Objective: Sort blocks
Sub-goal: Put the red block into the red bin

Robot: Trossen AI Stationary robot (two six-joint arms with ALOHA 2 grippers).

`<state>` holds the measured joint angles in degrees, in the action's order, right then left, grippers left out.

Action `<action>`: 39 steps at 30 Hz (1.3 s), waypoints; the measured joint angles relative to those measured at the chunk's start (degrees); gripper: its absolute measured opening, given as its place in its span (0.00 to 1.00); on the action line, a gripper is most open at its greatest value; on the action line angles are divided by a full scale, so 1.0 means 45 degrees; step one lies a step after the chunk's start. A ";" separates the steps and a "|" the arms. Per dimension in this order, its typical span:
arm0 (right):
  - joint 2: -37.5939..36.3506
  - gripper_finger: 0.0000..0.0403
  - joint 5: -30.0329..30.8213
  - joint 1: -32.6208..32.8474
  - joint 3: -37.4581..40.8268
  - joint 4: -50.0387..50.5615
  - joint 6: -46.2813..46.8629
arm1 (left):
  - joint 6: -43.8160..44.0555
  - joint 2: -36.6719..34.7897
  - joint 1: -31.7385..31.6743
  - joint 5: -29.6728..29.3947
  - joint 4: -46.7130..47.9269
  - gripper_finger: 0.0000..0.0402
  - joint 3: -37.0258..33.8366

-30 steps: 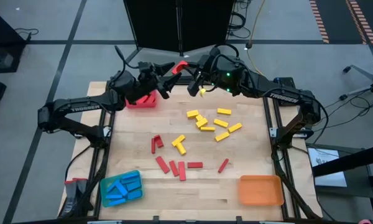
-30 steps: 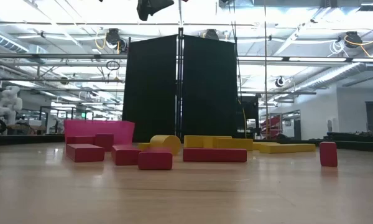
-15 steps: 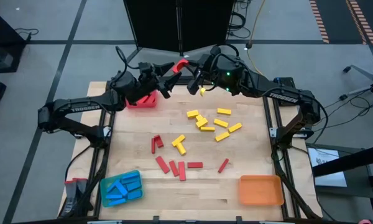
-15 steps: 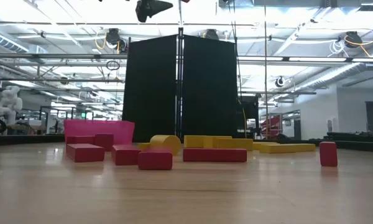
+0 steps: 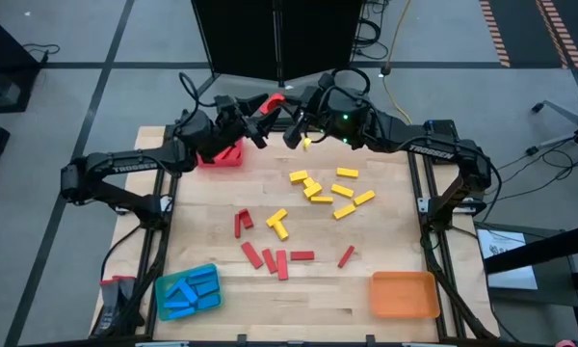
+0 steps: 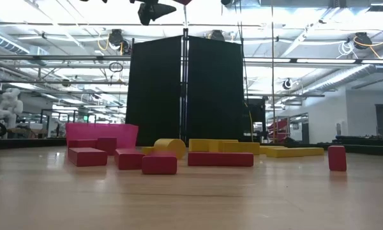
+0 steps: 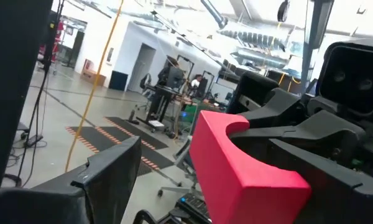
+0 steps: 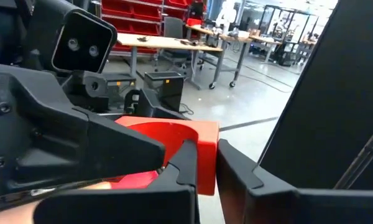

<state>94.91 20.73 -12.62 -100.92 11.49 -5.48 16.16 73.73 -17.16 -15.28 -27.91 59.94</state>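
High over the table's far edge, my right gripper (image 5: 279,108) is shut on a red block (image 5: 268,101) that has a curved hollow in one side (image 7: 236,127). My left gripper (image 5: 260,120) faces it, open, and one of its fingers (image 7: 105,180) stands beside the block's free end. Loose yellow blocks (image 5: 326,191) and red blocks (image 5: 275,255) lie flat on the wooden table. Blue blocks fill the blue tray (image 5: 186,292). My right gripper pinches one end of the red block (image 8: 206,149) between its two fingers (image 8: 236,168). The fingers come in level from the table's right. The block is lifted clear, high above the table, and sticks out toward my left gripper. Whether my left gripper touches the block cannot be told.
A red tray (image 5: 220,154) stands at the far left under my left arm, and an orange tray (image 5: 403,294) sits at the near right. In the low view the pink-red tray (image 6: 102,134) stands behind the red blocks (image 6: 158,163).
My right gripper has edged toward the table's left with the red block, bringing it closer to my left gripper's open fingers. My left wrist has turned slightly. Nothing on the table has moved.
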 joint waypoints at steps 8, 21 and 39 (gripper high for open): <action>0.0000 0.05 0.0097 -0.0005 0.0000 0.0058 -0.0032 | -0.0005 0.0000 0.0003 -0.0161 0.0083 0.87 0.0000; 0.0005 0.05 0.0662 -0.0015 0.0000 0.0062 -0.0357 | -0.0441 0.0000 0.0008 -0.0725 0.0283 0.87 0.0000; 0.0017 0.05 0.0698 -0.0024 0.0015 0.0072 -0.0316 | -0.0359 0.0005 0.0023 -0.0317 0.0300 0.45 0.0005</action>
<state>94.99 23.87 -12.73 -100.86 11.81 -6.90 14.55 73.75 -17.06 -16.71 -26.56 59.96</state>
